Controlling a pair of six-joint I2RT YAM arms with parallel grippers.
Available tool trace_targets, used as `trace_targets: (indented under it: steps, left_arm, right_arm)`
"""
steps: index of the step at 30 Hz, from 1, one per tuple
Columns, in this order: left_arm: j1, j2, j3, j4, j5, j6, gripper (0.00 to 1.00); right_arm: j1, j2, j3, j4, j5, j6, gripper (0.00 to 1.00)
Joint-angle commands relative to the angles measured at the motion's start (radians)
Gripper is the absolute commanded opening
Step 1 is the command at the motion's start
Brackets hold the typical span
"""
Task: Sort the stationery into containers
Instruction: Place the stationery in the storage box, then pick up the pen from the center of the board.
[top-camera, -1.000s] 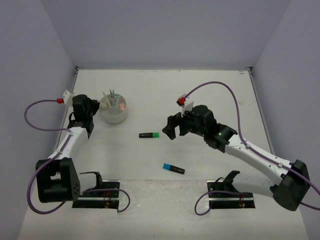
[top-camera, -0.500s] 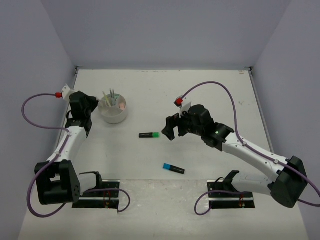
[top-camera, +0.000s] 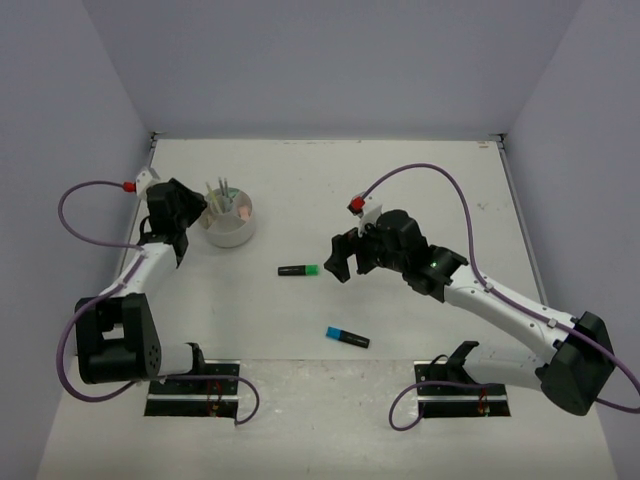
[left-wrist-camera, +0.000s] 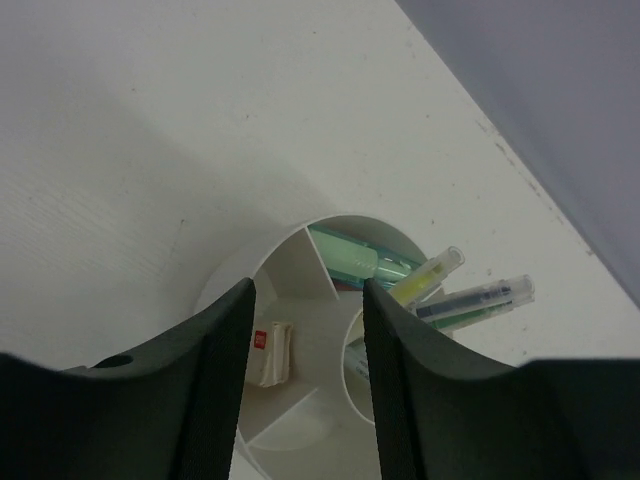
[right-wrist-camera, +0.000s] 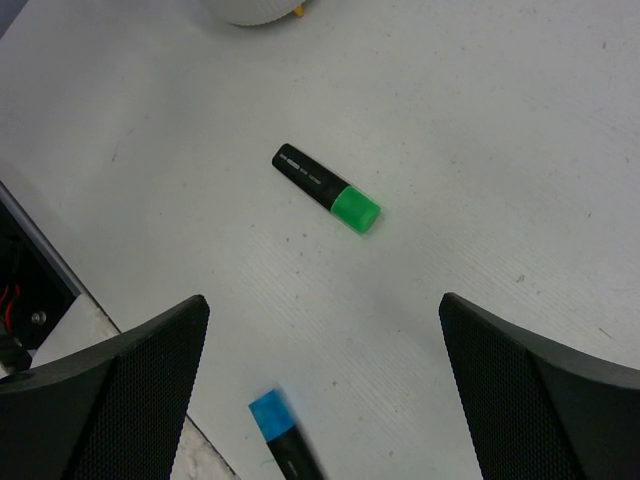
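Observation:
The white cup (top-camera: 232, 238) stands at the left with pens sticking up from it. My left gripper (top-camera: 192, 212) hovers at its left rim, open, nothing between the fingers. In the left wrist view that gripper (left-wrist-camera: 307, 300) looks down into the divided cup (left-wrist-camera: 300, 250), where a pinkish eraser (left-wrist-camera: 268, 352), a mint marker (left-wrist-camera: 350, 258) and a yellow pen (left-wrist-camera: 425, 277) lie. A green-ended highlighter (top-camera: 299, 270) and a blue-ended highlighter (top-camera: 346, 337) lie on the table. My right gripper (top-camera: 340, 258) hangs wide open just right of the green one (right-wrist-camera: 327, 188), the blue one (right-wrist-camera: 285, 435) below it.
The table is bounded by grey walls on the left, back and right. Both arm bases and their black mounting rails (top-camera: 195, 385) sit at the near edge. The cup's bottom edge (right-wrist-camera: 255, 10) shows at the top of the right wrist view.
My left gripper has swung right to the cup's rim and its jaws have opened from shut. The right arm has barely moved, still wide open.

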Motion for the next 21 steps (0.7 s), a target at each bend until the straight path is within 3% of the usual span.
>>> trace_targets:
  steps: [1,3,5,6,8,10,15,21]
  left_arm:
    - [0.010,0.017,0.049,0.042,0.008,0.022,0.55]
    - [0.010,-0.013,0.065,0.007,0.055,0.028,0.64]
    - [0.007,-0.058,0.087,-0.036,0.090,0.052,0.66]
    - [0.002,-0.107,0.098,-0.094,0.114,0.068,0.76]
    - [-0.004,-0.195,0.108,-0.154,0.157,0.087,0.91]
    - [-0.005,-0.335,0.116,-0.225,0.189,0.118,0.98]
    - [-0.004,-0.499,0.188,-0.437,0.336,0.258,1.00]
    - [-0.005,-0.608,0.176,-0.573,0.412,0.379,1.00]
  right_arm:
    - [-0.005,-0.019,0.027,-0.021,-0.035,-0.027,0.99]
    - [-0.003,-0.009,0.037,-0.117,-0.067,-0.064,0.99]
    - [0.006,0.001,0.057,-0.214,-0.092,-0.088,0.99]
    - [0.047,0.057,0.088,-0.333,-0.054,-0.112,0.99]
    - [0.091,0.141,0.114,-0.410,0.042,-0.122,0.99]
    - [0.167,0.241,0.138,-0.505,0.102,-0.113,0.93]
    - [0.291,0.424,0.197,-0.574,0.132,-0.104,0.86]
    - [0.319,0.526,0.227,-0.601,0.065,-0.110,0.68]
